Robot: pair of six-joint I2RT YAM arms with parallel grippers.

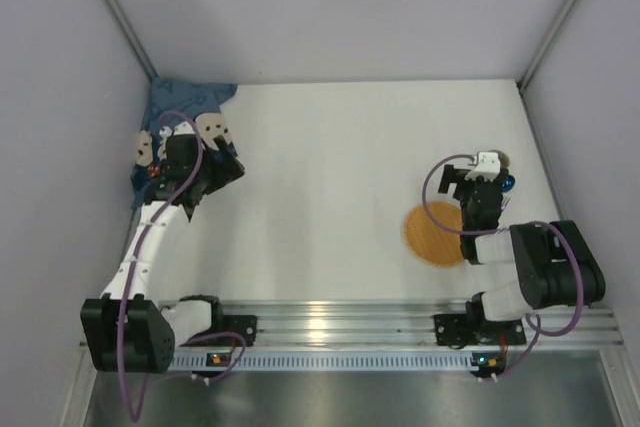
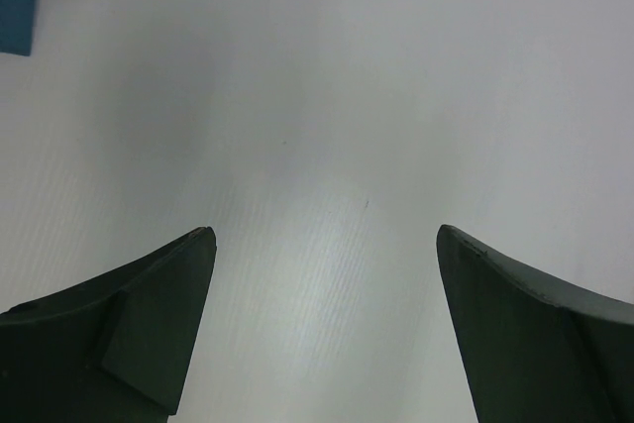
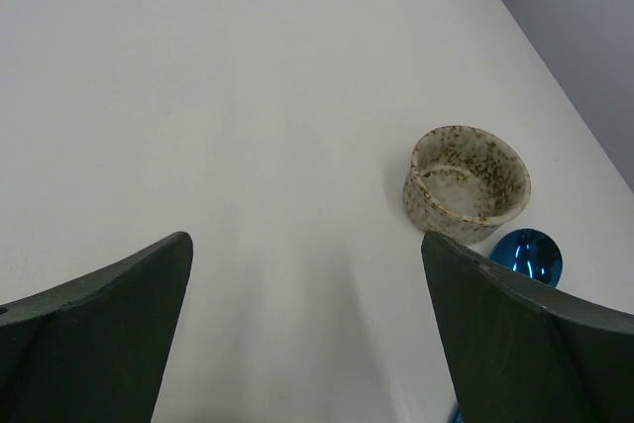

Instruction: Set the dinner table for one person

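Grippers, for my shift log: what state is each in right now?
Left gripper: open, holding nothing.
Right gripper: open, holding nothing.

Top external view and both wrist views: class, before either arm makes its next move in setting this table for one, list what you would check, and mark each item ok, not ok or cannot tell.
1. Left tool open and empty: ok.
2. Right tool open and empty: ok.
3. Blue placemat spread flat: not ok, it lies bunched at the far left corner.
4. Speckled bowl upright and empty: ok.
5. Shiny blue item clear of the bowl: cannot tell, they sit very close.
6. Orange round mat fully exposed: not ok, the right arm overlaps one edge in the top view.
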